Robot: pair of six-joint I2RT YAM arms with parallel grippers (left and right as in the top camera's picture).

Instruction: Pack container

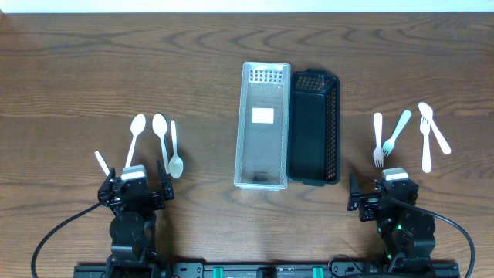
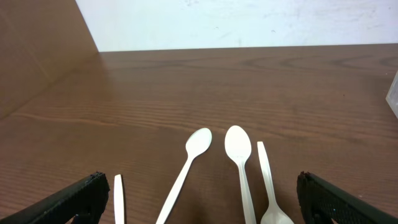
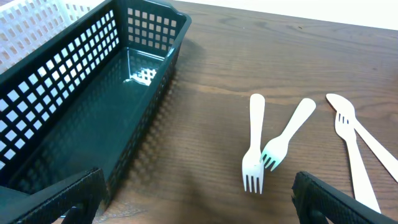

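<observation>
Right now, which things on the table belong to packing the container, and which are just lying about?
For the job: white basket, black basket, three spoons, two forks, crossed pair of cutlery, short white stick (probably cutlery).
Lying about: nothing loose, only the wooden table itself.

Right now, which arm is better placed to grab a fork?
Right. The forks lie just ahead of the open right gripper; the left gripper sits on the far side, beside the spoons.

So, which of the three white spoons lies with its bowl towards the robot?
The rightmost spoon, nearest the clear container. Its bowl points towards the robot; the middle spoon and the left spoon have their bowls pointing away.
</observation>
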